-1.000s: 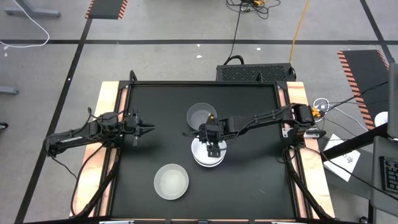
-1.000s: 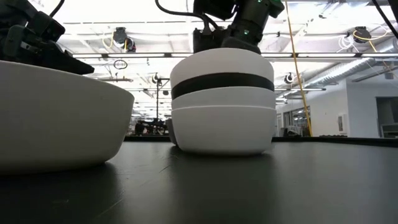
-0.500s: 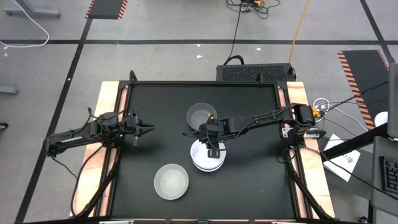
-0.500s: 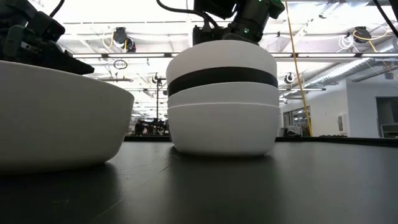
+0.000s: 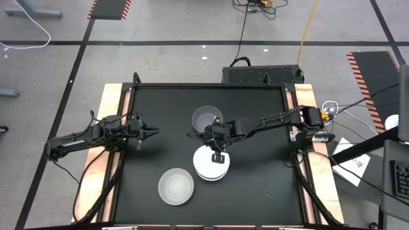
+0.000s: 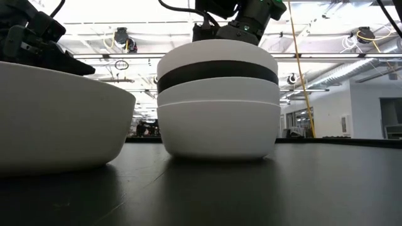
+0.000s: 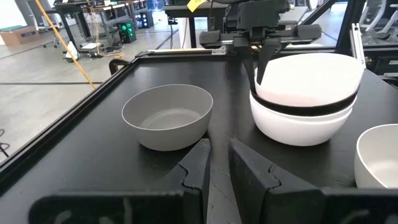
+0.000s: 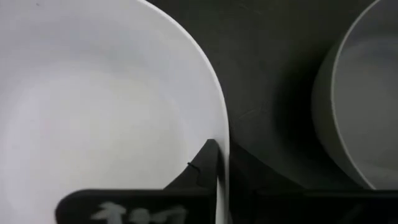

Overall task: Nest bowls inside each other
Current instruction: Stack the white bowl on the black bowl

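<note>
the right gripper (image 5: 218, 155) is pinched on the rim of the top bowl of a nested stack of small round bowls (image 5: 211, 165), one finger inside the rim and one outside, as the right wrist view shows. seen from table height, that stack (image 6: 218, 100) reads as a white bowl on top, a black band of a bowl under it, and white bowls below, sitting flat on the black table top (image 5: 255, 128) near its middle.

just beyond the stack, toward the far edge, stands a single grey round bowl (image 5: 207, 119), apart from it. toward the near edge, to the left of the stack, sits a pale translucent whitish bowl (image 5: 176, 186), also by itself.

the left gripper (image 5: 152, 131) hangs over the left part of the table, well away from all the bowls, its fingers nearly together with only a narrow gap and nothing between them.
</note>
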Controlling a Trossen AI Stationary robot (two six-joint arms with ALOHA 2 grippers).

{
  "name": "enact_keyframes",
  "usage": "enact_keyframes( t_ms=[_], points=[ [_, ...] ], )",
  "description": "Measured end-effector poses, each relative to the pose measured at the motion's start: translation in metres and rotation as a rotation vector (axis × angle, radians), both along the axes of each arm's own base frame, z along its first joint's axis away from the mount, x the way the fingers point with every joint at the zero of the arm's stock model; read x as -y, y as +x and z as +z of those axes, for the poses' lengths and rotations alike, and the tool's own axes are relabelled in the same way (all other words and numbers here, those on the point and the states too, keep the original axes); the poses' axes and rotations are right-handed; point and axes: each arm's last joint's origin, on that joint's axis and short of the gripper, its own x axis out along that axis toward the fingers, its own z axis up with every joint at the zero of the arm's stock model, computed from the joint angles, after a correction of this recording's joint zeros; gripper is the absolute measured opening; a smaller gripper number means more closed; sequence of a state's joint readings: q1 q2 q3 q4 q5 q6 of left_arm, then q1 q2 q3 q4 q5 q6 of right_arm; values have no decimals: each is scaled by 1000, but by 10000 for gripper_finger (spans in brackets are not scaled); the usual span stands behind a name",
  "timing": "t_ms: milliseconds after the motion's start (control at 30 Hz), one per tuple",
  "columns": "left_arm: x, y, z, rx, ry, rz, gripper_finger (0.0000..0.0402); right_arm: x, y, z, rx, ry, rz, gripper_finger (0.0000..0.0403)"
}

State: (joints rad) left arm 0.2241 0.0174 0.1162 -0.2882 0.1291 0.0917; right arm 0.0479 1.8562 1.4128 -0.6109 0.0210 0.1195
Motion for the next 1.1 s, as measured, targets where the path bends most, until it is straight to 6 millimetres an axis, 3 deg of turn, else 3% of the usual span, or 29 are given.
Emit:
enact_keyframes(
  t_ms=[667, 867, 1100],
  points=[
    [0, 0, 0, -1, 5, 6, 60, -1, -8, 7, -28, -11, -43, 8],
    [0, 0, 0, -4, 2, 6, 60, -7, -11, 15, -7, -9, -28, 54],
    [0, 0, 0, -5, 1, 7, 60, -14, -11, 23, 42, -6, -10, 150]
  ],
)
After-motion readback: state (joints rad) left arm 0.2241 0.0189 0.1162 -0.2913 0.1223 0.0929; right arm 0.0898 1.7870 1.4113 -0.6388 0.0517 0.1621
